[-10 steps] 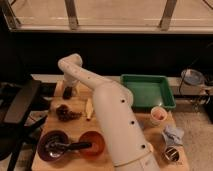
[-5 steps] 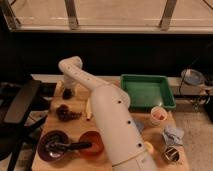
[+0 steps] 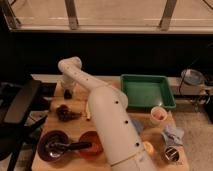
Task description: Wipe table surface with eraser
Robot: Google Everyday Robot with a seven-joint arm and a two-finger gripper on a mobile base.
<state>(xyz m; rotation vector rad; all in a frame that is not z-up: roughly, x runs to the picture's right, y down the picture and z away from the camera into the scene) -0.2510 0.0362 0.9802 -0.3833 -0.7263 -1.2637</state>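
The dark block at the counter's (image 3: 52, 122) 10 o'clock corner is the gripper's own fingers; its grip on the eraser cannot be told. The arm has hardly shifted lately, so wiping looks barely begun.

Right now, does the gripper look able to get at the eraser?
Probably yes. The gripper is down at the far left of the table surface, its own dark fingers closing just over the surface, likely at the eraser.
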